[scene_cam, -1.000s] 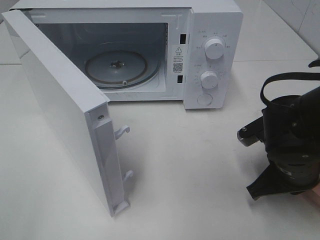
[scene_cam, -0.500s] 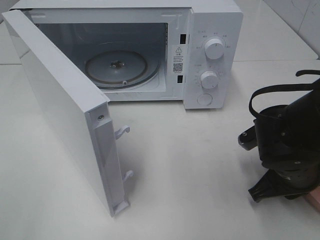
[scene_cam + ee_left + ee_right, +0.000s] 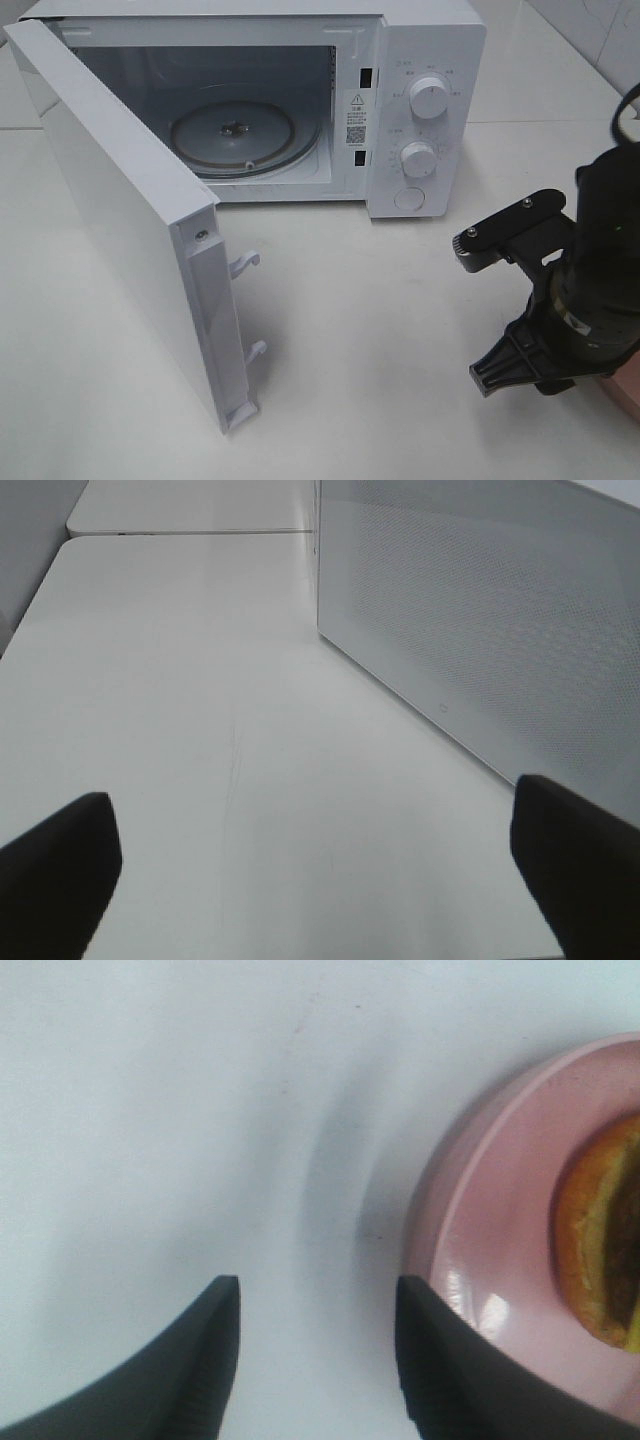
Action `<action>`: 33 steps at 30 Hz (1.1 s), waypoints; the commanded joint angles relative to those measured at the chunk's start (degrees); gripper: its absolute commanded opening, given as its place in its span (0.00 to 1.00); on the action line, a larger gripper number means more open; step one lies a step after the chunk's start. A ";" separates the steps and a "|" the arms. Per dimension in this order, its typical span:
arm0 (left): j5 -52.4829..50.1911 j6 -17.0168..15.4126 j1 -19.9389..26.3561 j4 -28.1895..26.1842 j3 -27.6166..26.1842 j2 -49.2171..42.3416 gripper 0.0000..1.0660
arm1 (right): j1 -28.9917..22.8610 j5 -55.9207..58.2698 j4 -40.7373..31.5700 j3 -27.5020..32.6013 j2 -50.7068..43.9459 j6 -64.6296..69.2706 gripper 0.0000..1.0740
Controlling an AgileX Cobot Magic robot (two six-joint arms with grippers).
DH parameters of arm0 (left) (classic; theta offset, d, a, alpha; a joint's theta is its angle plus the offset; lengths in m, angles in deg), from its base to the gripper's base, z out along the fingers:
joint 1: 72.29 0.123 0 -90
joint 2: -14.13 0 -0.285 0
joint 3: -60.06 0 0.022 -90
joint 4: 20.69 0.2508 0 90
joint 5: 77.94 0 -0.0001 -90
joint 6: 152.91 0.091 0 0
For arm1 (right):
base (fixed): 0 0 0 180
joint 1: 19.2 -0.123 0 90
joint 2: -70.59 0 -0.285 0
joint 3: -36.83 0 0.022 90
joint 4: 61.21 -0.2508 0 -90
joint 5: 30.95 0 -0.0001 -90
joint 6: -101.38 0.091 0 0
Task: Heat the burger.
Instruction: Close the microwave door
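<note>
Black right arm with silver screws, looped black cable, ribbed dark gripper fingers.

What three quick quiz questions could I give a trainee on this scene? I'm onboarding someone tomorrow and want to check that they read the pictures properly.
1. True or false: the microwave door is shut.
2. What does the burger rest on? A) the glass turntable B) a pink plate C) the bare table
3. Fill in: the right hand holds ____.

Key:
1. False; the door is swung wide open.
2. B.
3. Nothing; its fingers stand apart above the table, one at the plate's rim.
</note>
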 commanded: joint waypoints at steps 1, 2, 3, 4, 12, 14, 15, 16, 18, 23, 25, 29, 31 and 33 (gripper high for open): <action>-0.11 -0.40 0.11 -0.11 0.17 -0.46 0.92 | -0.23 -0.80 -5.33 -0.06 -2.92 -7.91 0.49; -0.11 -0.40 0.11 -0.11 0.17 -0.46 0.92 | -0.23 -0.80 -8.48 -0.06 -5.21 -13.41 0.53; -0.11 -0.40 0.11 -0.11 0.17 -0.46 0.92 | -0.23 -0.80 -8.48 -0.06 -5.21 -13.41 0.53; -0.11 -0.40 0.11 -0.11 0.17 -0.46 0.92 | -0.23 -0.52 -11.63 -0.06 -7.51 -18.56 0.59; -0.11 -0.40 0.11 -0.11 0.17 -0.46 0.92 | -0.23 -0.06 -18.28 -0.06 -15.99 -29.28 0.75; -0.11 -0.40 0.11 -0.11 0.17 -0.46 0.92 | -0.23 0.11 -18.91 -0.06 -16.79 -30.14 0.75; -0.11 -0.40 0.11 -0.11 0.17 -0.46 0.92 | -0.23 1.26 -19.08 -0.06 -18.85 -32.20 0.75; -0.11 -0.40 0.11 -0.11 0.17 -0.46 0.92 | -0.23 2.98 -19.08 -0.06 -20.68 -33.29 0.74; -0.11 -0.40 0.11 -0.11 0.17 -0.46 0.92 | -0.23 3.84 -19.08 -0.06 -21.54 -33.86 0.74; -0.11 -0.40 0.11 -0.11 0.17 -0.46 0.92 | -0.23 8.59 -19.02 -0.06 -28.02 -34.89 0.74; -0.11 -0.40 0.11 -0.11 0.17 -0.46 0.92 | -0.23 9.91 -19.08 -0.06 -31.57 -34.89 0.73; -0.11 -0.40 0.11 -0.11 0.17 -0.46 0.92 | -0.23 12.89 -19.08 -0.06 -38.10 -35.29 0.73; -0.11 -0.40 0.11 -0.11 0.17 -0.46 0.92 | -0.23 14.44 -19.08 -0.06 -40.91 -35.29 0.73; -0.11 -0.40 0.11 -0.11 0.17 -0.46 0.92 | -0.06 15.70 -19.19 -0.06 -43.32 -35.29 0.73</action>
